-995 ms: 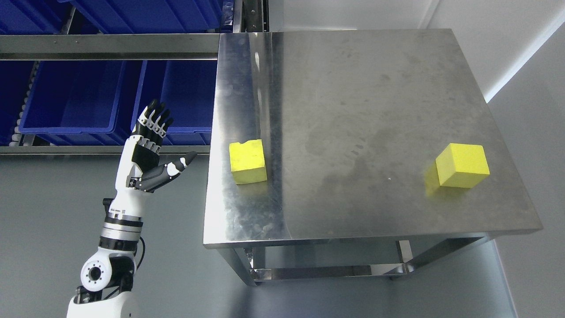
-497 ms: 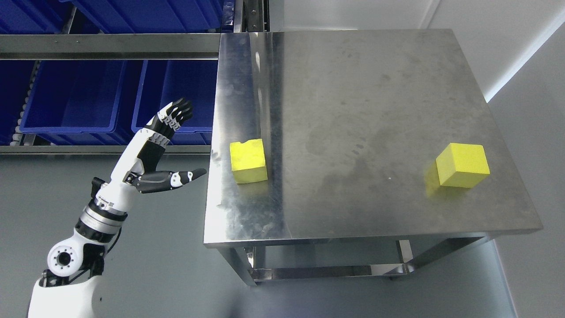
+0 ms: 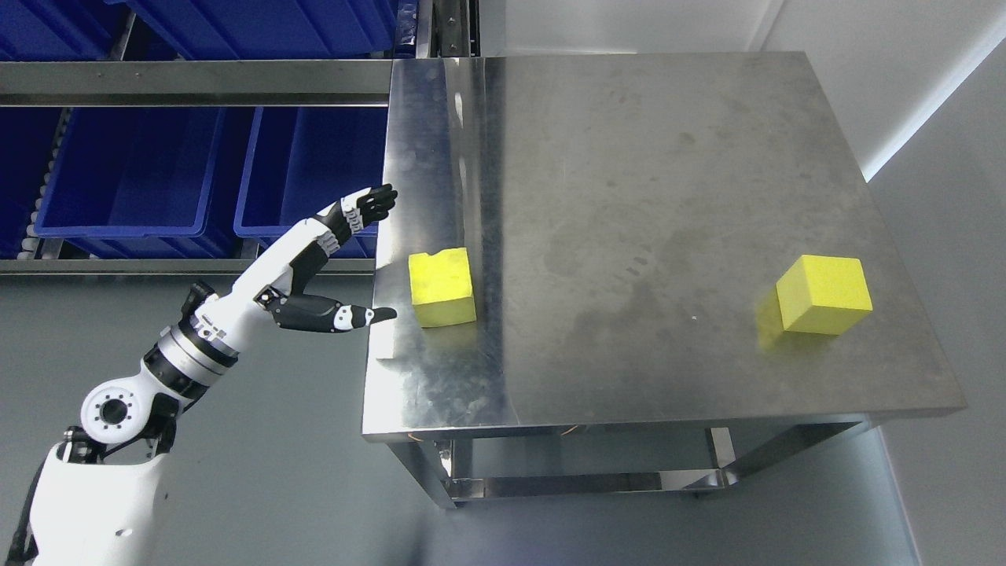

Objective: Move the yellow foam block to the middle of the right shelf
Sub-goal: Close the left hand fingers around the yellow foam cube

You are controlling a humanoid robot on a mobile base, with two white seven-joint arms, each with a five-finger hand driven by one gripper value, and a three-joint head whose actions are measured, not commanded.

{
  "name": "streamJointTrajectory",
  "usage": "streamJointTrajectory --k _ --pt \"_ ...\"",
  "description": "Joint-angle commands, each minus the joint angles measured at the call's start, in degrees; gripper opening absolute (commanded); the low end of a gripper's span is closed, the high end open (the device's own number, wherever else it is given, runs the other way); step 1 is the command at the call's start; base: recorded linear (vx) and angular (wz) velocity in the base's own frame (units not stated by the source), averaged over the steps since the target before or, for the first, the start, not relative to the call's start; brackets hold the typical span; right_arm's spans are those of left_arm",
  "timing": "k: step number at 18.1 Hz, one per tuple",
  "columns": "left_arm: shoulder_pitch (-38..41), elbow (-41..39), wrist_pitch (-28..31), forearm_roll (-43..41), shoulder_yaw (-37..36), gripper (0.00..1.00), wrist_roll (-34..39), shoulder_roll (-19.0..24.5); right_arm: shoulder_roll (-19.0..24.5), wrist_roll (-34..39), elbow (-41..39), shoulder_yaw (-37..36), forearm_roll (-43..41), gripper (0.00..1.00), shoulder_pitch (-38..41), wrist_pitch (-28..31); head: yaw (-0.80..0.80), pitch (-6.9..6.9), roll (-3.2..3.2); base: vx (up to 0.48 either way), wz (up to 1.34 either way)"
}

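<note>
At the near left corner of the steel bench, the white left arm comes up from the lower left of the view and reaches toward the bench's left edge. The left hand hangs at that edge, spread wide and holding nothing: the thumb points across the rim low down, while the four black fingers stretch out higher and farther back, just over the same edge.

Just beyond the thumb tip, on the bench top near its left edge, sits a yellow foam block with a chipped upper corner. It lies in front of the opening between the thumb and the fingers, not yet inside it, close to the thumb tip but apart from it, untouched. Its dull reflection shows on the steel in front of it.

Well apart from this, near the bench's right edge and about as far back, a second yellow foam block rests alone, turned slightly.

Past the bench's left edge, behind the hand, a metal rack carries blue bins in rows.
</note>
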Motion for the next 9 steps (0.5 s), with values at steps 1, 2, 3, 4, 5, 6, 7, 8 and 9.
streamJointTrajectory --k 1,2,3,4,5,6,7,8,9 --pt "-5.73 5.37 0.35 -6.48 -10.07 0.97 -3.24 3.24 -1.00 -0.03 -1.00 0.01 0.18 1.00 0.09 0.03 0.00 0.00 0.00 0.000 0.00" --pt "-6.17 5.98 0.44 -7.18 -10.33 0.97 -3.24 2.88 -1.00 -0.03 -1.00 0.01 0.18 1.00 0.09 0.03 0.00 0.00 0.00 0.000 0.00" --pt "-6.70 6.86 0.44 -8.06 -10.94 0.97 -3.24 2.71 -1.00 -0.03 -1.00 0.01 0.18 1.00 0.09 0.03 0.00 0.00 0.00 0.000 0.00" --pt "-7.49 8.26 0.44 -9.03 -11.82 0.97 -3.24 2.79 -1.00 -0.03 -1.00 -0.07 0.18 1.00 0.09 0.03 0.00 0.00 0.00 0.000 0.00" --pt "-8.36 9.75 0.44 -9.91 -12.18 0.97 -3.24 2.70 -1.00 -0.03 -1.00 -0.07 0.18 1.00 0.09 0.03 0.00 0.00 0.00 0.000 0.00" --pt "-9.07 10.81 0.44 -10.53 -12.27 0.97 -3.24 2.53 -1.00 -0.03 -1.00 0.01 0.18 1.00 0.09 0.03 0.00 0.00 0.00 0.000 0.00" --pt "-9.51 11.35 0.44 -10.62 -12.36 0.97 -3.24 2.01 -1.00 -0.03 -1.00 0.01 0.18 1.00 0.09 0.03 0.00 0.00 0.00 0.000 0.00" --pt "-10.04 11.87 0.44 -10.71 -12.79 0.97 -3.24 1.39 -1.00 -0.03 -1.00 0.01 0.18 1.00 0.09 0.03 0.00 0.00 0.00 0.000 0.00" --pt "-10.91 12.58 0.53 -10.79 -13.32 0.97 -3.24 0.86 -1.00 -0.03 -1.00 0.01 0.18 1.00 0.09 0.03 0.00 0.00 0.00 0.000 0.00"
